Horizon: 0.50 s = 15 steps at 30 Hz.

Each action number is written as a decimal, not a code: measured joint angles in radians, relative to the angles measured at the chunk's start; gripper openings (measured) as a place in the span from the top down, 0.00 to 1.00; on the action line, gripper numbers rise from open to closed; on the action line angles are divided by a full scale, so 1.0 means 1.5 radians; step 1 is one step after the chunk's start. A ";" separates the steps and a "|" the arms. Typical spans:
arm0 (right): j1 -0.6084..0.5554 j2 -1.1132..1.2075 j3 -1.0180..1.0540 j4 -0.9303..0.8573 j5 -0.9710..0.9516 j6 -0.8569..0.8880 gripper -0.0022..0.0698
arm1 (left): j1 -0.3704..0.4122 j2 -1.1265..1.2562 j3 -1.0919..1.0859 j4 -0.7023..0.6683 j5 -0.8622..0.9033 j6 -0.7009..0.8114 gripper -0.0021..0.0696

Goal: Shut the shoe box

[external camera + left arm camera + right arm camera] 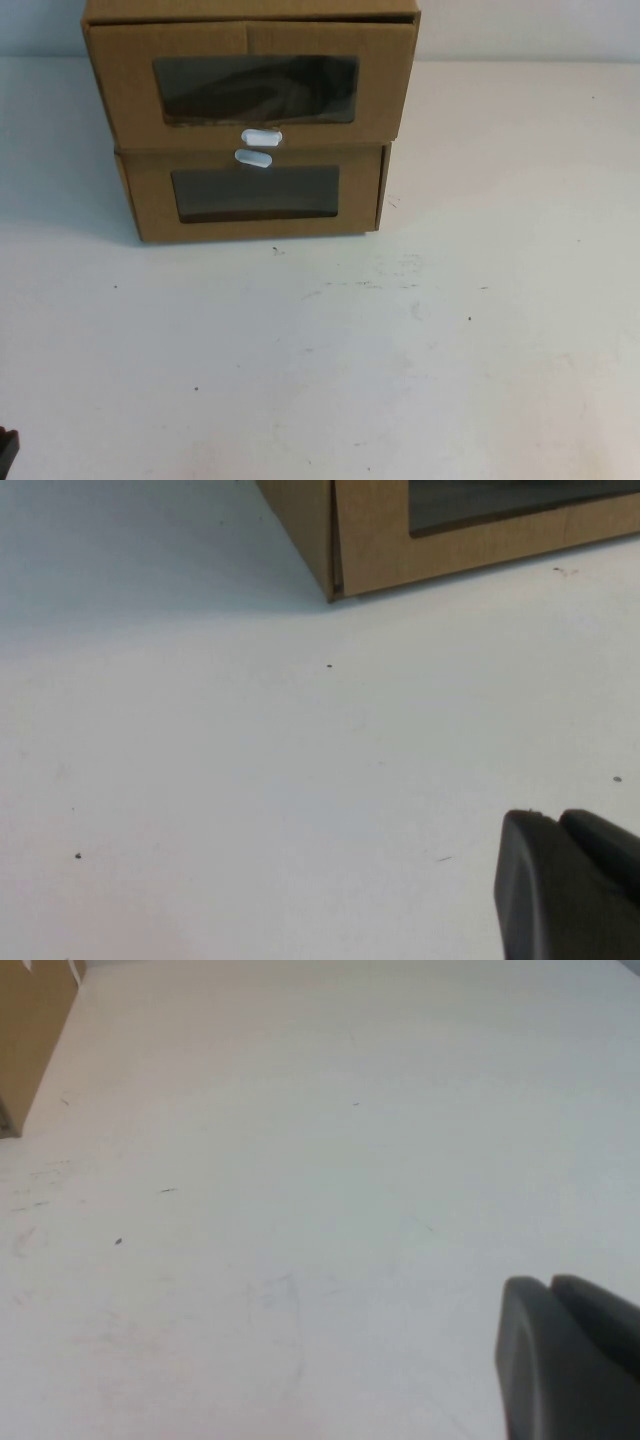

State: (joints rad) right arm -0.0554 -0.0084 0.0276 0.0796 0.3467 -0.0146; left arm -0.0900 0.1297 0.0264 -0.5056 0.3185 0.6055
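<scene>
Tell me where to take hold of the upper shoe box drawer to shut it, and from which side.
No grip is needed. The shoe box front seems to jut toward the robot over the lower box, so come from the front and press the flat cardboard beside the white pull tab. Left gripper and right gripper hover over the table, short of it.

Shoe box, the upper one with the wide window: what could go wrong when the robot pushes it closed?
The shoe box sits on the lower box; a push could shift the whole stack. Their white tabs nearly touch, so confusing them is easy. The left gripper and right gripper hang over the table, far away.
</scene>
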 joint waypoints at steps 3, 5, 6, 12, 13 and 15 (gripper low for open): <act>0.000 0.000 0.000 0.010 0.000 0.000 0.99 | 0.000 0.000 0.000 0.000 0.000 0.000 0.97; 0.000 0.000 0.000 0.015 0.000 0.000 0.99 | 0.000 0.000 0.000 0.000 0.000 0.001 0.97; 0.000 0.000 0.000 0.017 0.001 0.000 0.99 | 0.000 0.000 0.000 0.000 0.000 0.001 0.97; 0.000 0.000 0.000 0.018 0.001 0.000 0.99 | 0.000 0.000 0.000 0.000 0.000 0.001 0.97; 0.000 0.000 0.000 0.018 0.001 0.000 0.99 | 0.000 0.000 0.000 0.000 0.000 0.001 0.97; 0.000 0.000 0.000 0.018 0.001 0.000 0.99 | 0.000 0.000 0.000 0.000 0.000 0.001 0.97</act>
State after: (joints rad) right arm -0.0554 -0.0084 0.0276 0.1065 0.3476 -0.0146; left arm -0.0900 0.1297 0.0264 -0.5056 0.3185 0.6073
